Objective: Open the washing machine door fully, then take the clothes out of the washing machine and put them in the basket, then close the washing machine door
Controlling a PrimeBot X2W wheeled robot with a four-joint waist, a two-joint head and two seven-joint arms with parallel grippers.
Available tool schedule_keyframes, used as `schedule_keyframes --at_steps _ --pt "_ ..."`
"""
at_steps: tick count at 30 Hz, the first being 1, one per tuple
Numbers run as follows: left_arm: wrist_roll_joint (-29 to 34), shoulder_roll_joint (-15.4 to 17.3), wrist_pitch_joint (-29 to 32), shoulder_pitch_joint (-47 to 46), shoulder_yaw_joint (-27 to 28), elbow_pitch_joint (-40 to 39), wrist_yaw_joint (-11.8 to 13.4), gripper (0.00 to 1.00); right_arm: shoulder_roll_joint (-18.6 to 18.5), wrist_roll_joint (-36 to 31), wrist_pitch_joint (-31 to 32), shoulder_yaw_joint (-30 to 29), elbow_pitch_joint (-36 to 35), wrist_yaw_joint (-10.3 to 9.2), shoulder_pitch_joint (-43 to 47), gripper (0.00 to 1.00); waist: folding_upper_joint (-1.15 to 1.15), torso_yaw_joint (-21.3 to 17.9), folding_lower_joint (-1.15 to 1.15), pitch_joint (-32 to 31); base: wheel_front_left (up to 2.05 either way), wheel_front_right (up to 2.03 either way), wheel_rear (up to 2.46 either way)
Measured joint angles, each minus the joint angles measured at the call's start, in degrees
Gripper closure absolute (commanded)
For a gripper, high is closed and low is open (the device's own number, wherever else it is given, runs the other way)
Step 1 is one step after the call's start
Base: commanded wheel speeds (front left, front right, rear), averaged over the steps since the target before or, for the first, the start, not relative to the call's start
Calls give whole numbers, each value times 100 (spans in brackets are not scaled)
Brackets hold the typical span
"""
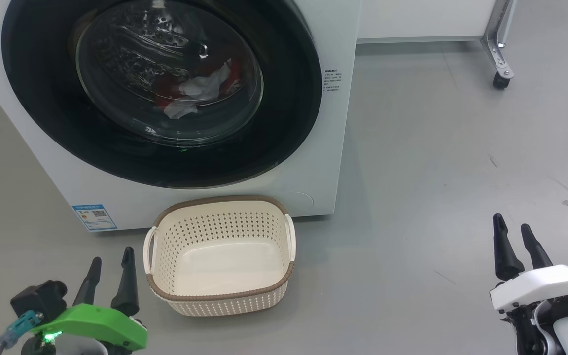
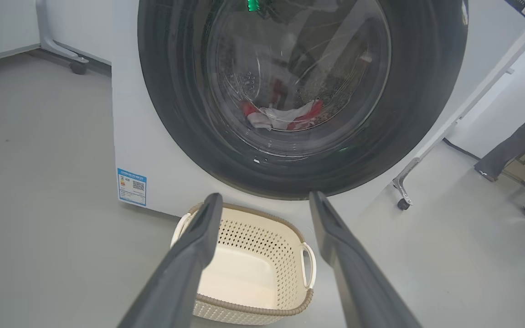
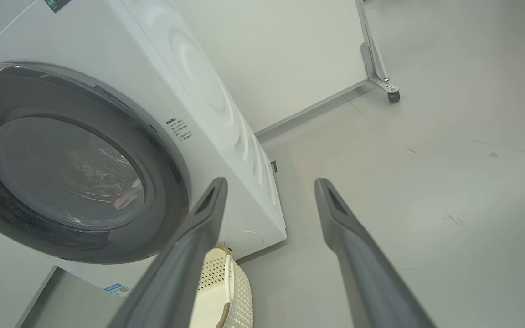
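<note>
Fingers [image 1: 126, 286] spread on left gripper [image 1: 112, 254] and right gripper [image 1: 511, 221]; washing machine door [image 1: 42, 98] shut (clothes [image 1: 190, 91] seemingly red).

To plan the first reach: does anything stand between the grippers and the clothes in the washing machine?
Yes. The washing machine door is shut, and the clothes lie behind its glass window. The left gripper and the right gripper, both open, are low, apart from the door.

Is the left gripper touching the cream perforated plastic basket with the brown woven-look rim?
Apart. Head view: a strip of grey floor shows between the left gripper and the cream basket.
</note>
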Motion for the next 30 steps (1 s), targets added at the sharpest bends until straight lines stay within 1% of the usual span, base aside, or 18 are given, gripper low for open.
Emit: schedule_keyframes --at_steps 2,9,12,16,20,21,24,26,30 --pt "222 22 -41 -11 -64 -13 49 0 -29 -203 -35 76 -7 -81 -1 0 0 2 0 -2 0 0 0" --pt "860 49 -152 -40 -182 -45 185 0 -89 -788 -145 298 -25 -238 -7 0 0 4 0 -2 0 0 0" --pt "1081 48 -207 -40 -233 -55 234 0 -104 -1022 -203 399 -31 -257 -12 0 0 3 0 -3 0 0 0" --pt "1380 45 -277 -40 -279 -76 304 0 -126 -1293 -269 501 -33 -352 -25 0 0 2 0 -5 0 0 0" --pt "1618 42 -342 -40 -310 -79 356 0 -133 -1468 -330 578 -33 -361 -26 0 0 4 0 -7 0 0 0" --pt "1679 38 -354 -40 -324 -80 387 0 -134 -1544 -337 608 -33 -407 -26 0 0 6 0 -8 0 0 0" --pt "1881 11 -411 -40 -366 -83 417 0 -149 -1716 -392 671 -33 -447 -27 0 0 12 0 -9 0 0 0" --pt "2073 3 -450 -40 -411 -85 459 0 -190 -1942 -439 754 -33 -489 -30 0 0 18 0 -11 0 0 0" --pt "2362 -2 -520 -40 -454 -81 502 0 -223 -2179 -497 843 -33 -506 -38 0 0 25 0 -14 0 0 0"
